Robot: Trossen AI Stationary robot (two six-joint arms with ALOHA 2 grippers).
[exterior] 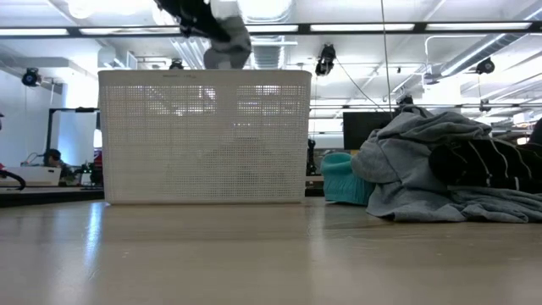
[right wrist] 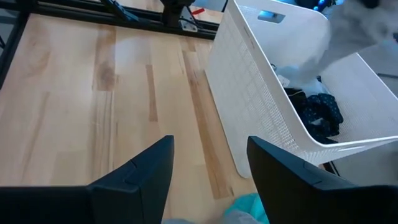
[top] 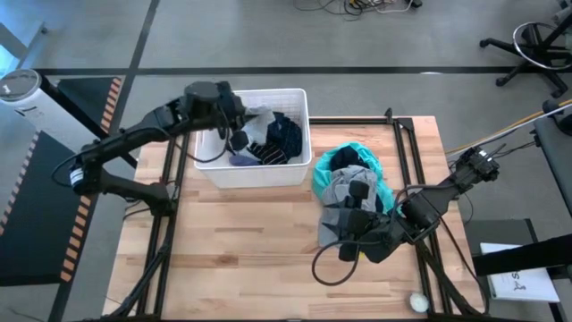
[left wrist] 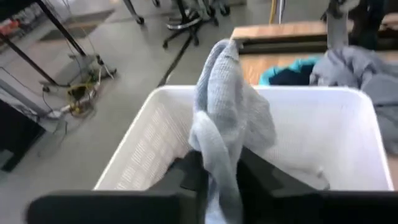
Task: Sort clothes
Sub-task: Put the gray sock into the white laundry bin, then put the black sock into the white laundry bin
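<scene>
My left gripper is over the white bin, shut on a small pale grey cloth. In the low view the cloth hangs just above the bin's rim. A dark navy dotted garment lies in the bin. A teal garment, a grey one and a black one lie piled on the table to the right of the bin. My right gripper is open and empty beside that pile. My left gripper pinches a bunched fold of the pale cloth between its two fingers, several layers together. The cloth is lifted clear, above the bin's opening, and hangs slack from the fingers.
The bin stands at the table's far left of centre. Bare wooden table lies in front of it. A small white ball sits near the front right corner. Black frame rails run along the table's sides.
</scene>
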